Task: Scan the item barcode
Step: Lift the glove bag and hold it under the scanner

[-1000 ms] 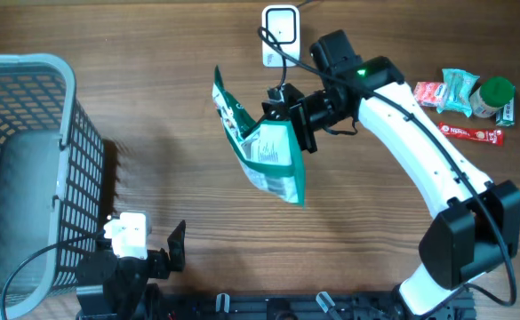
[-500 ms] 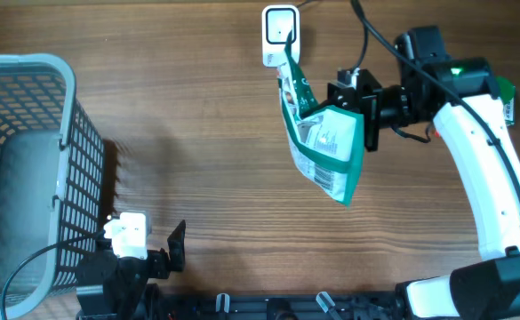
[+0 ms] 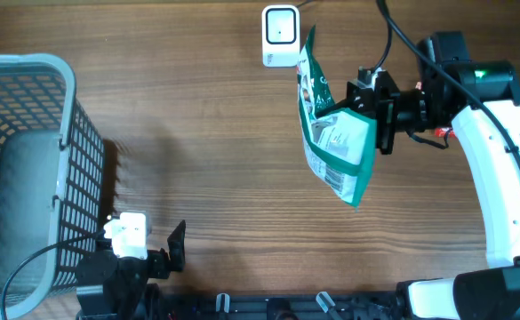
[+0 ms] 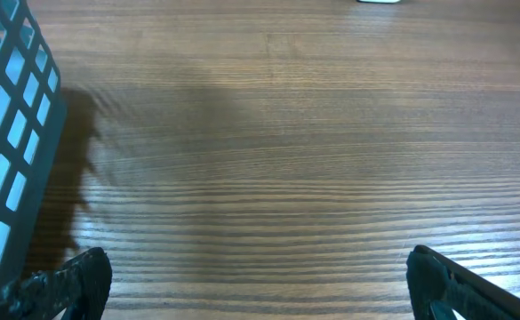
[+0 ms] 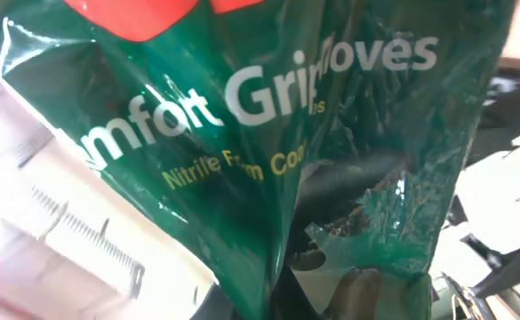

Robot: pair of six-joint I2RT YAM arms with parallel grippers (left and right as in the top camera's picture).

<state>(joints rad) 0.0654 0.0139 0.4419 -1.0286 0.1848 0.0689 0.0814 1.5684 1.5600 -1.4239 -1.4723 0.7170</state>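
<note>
Right gripper [image 3: 371, 111], clamped on glove packet [image 3: 335, 151], now holds it just right of scanner [image 3: 280, 36] (previously left; scan likely pending).

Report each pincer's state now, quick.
Left pincer: open, holding nothing.
Right pincer: closed on the green glove packet.

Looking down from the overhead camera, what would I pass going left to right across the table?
Grey mesh basket → white scanner → green glove packet → right gripper, shut on the packet → its white arm.
</note>
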